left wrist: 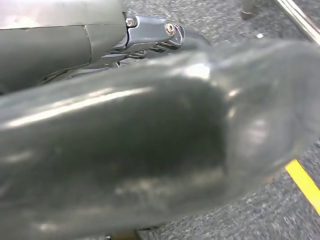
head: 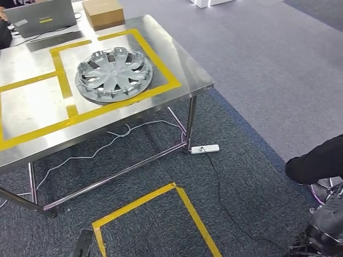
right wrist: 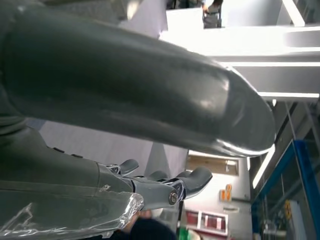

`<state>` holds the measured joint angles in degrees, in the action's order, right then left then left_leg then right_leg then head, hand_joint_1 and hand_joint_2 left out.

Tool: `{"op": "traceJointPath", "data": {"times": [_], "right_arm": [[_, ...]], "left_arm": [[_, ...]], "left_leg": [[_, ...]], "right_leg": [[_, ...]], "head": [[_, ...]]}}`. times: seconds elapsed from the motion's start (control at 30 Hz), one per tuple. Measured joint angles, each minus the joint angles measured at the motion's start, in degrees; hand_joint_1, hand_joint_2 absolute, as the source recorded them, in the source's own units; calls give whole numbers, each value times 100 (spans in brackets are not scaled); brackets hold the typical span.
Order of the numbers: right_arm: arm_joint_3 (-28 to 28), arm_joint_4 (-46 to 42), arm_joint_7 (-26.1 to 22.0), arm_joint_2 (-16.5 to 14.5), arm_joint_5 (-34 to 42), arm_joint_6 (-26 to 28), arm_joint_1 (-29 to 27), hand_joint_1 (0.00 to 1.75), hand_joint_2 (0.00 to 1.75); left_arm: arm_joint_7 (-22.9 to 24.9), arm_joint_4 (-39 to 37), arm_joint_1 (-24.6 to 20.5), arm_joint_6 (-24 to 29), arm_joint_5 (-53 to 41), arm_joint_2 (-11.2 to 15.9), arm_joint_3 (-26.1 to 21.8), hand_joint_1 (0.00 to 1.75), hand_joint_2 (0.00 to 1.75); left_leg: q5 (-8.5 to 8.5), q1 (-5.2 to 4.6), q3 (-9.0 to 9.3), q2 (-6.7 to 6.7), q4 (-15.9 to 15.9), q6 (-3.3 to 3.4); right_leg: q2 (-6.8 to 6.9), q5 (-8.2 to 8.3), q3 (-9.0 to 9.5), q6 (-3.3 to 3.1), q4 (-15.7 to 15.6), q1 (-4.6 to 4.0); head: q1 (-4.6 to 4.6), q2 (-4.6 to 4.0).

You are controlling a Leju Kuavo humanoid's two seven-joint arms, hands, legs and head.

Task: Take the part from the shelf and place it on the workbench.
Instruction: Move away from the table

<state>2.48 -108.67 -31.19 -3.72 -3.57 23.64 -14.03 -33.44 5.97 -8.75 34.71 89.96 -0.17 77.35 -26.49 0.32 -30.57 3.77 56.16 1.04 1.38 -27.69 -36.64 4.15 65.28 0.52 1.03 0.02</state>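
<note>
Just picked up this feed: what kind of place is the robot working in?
Probably an indoor robot test or demo area: a steel workbench with yellow tape zones holding a wheel cover, a taped floor square on grey carpet, and a laptop.

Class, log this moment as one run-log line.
part: hubcap flat on workbench, inside yellow tape | left hand: holding nothing | right hand: holding nothing

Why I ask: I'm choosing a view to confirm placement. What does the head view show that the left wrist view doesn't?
Head view: the silver wheel cover lying flat on the steel workbench top, inside a yellow-taped rectangle. Left wrist view: the left hand up close, its thick grey thumb across the frame. Both: grey carpet and yellow floor tape.
</note>
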Motion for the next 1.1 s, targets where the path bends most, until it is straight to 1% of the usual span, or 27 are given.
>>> {"op": "traceJointPath", "data": {"times": [0.03,0.07,0.1,0.17,0.2,0.27,0.33,0.37,0.4,0.43,0.5,0.53,0.57,0.6,0.63,0.67,0.7,0.73,0.77,0.83,0.87,0.9,0.93,0.97,1.03,1.07,1.1], "right_arm": [[1,-2,0,0,0,-1,7,0,0],[1,-4,-1,0,-1,-3,13,0,0],[1,-5,-1,0,-1,-4,15,0,0],[3,-6,-2,0,-2,-5,10,0,0],[4,-8,-3,0,-2,-6,5,0,0],[5,-15,-7,0,-2,-11,19,0,0],[4,-20,-9,-1,-1,-21,40,0,0],[3,-20,-9,-2,1,-24,45,0,0],[3,-19,-9,-2,2,-27,45,0,0],[3,-19,-9,-2,3,-28,45,0,0],[2,-18,-9,-2,3,-29,47,0,0],[1,-18,-9,-3,3,-28,52,0,0],[-1,-19,-9,-3,1,-28,57,0,0],[-1,-20,-9,-4,-2,-27,59,0,0],[0,-21,-7,-4,-3,-25,54,0,0],[0,-22,-4,-5,-5,-23,38,0,0],[2,-22,0,-5,-7,-20,15,0,0],[4,-22,5,-6,-17,-7,0,0,0],[8,-22,15,-7,-37,20,-7,0,0],[37,-11,69,-12,-100,116,-19,0,0],[75,6,114,-17,-121,166,-43,0,0],[129,33,156,-25,-129,198,-77,0,0],[199,70,187,-35,-120,202,-112,0,0],[279,116,206,-49,-107,186,-144,0,0],[477,234,268,-91,-93,116,-184,0,0],[609,330,323,-129,-97,63,-190,0,0],[774,457,364,-182,-105,-16,-189,0,0]], "left_arm": [[3,0,-2,0,-1,1,0,0,0],[6,0,-3,1,-5,2,0,0,0],[13,0,-5,2,-10,4,0,0,0],[24,0,-9,4,-18,5,0,0,0],[27,0,-15,4,-17,6,0,0,0],[27,0,-21,3,-16,7,0,0,0],[26,0,-8,2,-10,3,0,0,0],[25,0,3,4,-6,0,0,0,0],[24,0,10,10,-2,-2,0,0,0],[24,0,11,19,0,-2,0,0,0],[24,0,1,45,1,0,0,0,0],[24,0,-3,55,1,2,0,0,0],[24,0,-7,65,1,3,0,0,0],[24,0,-8,75,1,4,0,0,0],[24,0,-11,83,1,3,0,0,0],[25,0,-15,91,1,-4,0,0,0],[25,-1,-20,99,1,-9,0,0,0],[26,-2,-24,107,1,-15,0,0,0],[26,-3,-21,114,1,-19,0,0,0],[25,-4,0,124,1,-14,-2,0,0],[25,-4,14,124,1,-13,-4,0,0],[24,-4,26,124,1,-14,-7,0,0],[24,-4,35,123,1,-16,-10,0,0],[24,-4,41,123,1,-21,-14,0,0],[24,-4,52,123,1,-30,-22,0,0],[24,-4,61,123,1,-32,-29,0,0],[24,-4,72,124,1,-33,-37,0,0]], "left_leg": [[-16,-19,11,56,11,-25],[-26,-40,20,105,19,-53],[-29,-61,25,153,26,-80],[-27,-68,23,246,27,-135],[-54,-57,17,222,45,-166],[-292,-36,-120,-25,366,-224],[-666,-27,-459,-289,1100,-245],[-787,-27,-633,-328,1446,-244],[-809,-28,-744,-344,1647,-239],[-726,-28,-765,-355,1657,-228],[-327,-23,-509,-467,1095,-194],[-151,-18,-326,-607,704,-172],[-46,-7,-176,-723,385,-157],[-14,0,-97,-808,196,-144],[-18,-2,-66,-827,105,-126],[-16,7,-67,-759,84,-100],[2,10,-69,-693,70,-65],[18,16,-66,-618,55,-23],[32,24,-64,-538,40,13],[29,11,-67,-391,38,49],[26,3,-69,-313,40,54],[23,-1,-71,-238,42,56],[18,-2,-70,-166,44,53],[11,-2,-63,-96,44,46],[-15,-14,-31,26,47,7],[-33,-29,-11,81,51,-23],[-45,-43,7,128,52,-54]], "right_leg": [[114,115,222,-21,-367,-9],[190,179,363,-56,-610,-17],[224,192,414,-96,-711,-28],[108,214,379,-187,-712,-38],[50,231,363,-222,-717,-34],[-67,268,347,-293,-738,-8],[-192,292,315,-336,-742,2],[-265,302,297,-347,-742,-1],[-343,312,283,-351,-741,-4],[-422,322,273,-348,-740,-6],[-576,345,266,-322,-740,0],[-648,355,255,-301,-729,-5],[-719,367,232,-277,-715,-10],[-782,381,202,-250,-707,-13],[-846,400,170,-215,-707,-14],[-915,424,128,-179,-722,-6],[-911,434,97,-147,-724,-2],[-811,392,46,-117,-665,-8],[-651,280,-50,-89,-493,-16],[-298,-93,-348,-39,181,-20],[-222,-261,-512,-16,559,-11],[-192,-344,-613,-1,810,-4],[-175,-326,-612,8,856,2],[-150,-213,-492,10,674,5],[44,96,-24,-4,-118,-6],[139,197,174,-35,-446,-15],[202,242,293,-71,-644,-27]], "head": [[3,0],[-7,0],[-17,0],[-38,0],[-40,0],[-59,0],[-77,0],[-79,0],[-78,0],[-78,0],[-78,0],[-79,0],[-78,0],[-75,0],[-75,0],[-73,0],[-75,0],[-59,0],[-37,0],[4,0],[7,0],[7,0],[8,0],[8,0],[10,0],[1,0],[-11,0]]}}
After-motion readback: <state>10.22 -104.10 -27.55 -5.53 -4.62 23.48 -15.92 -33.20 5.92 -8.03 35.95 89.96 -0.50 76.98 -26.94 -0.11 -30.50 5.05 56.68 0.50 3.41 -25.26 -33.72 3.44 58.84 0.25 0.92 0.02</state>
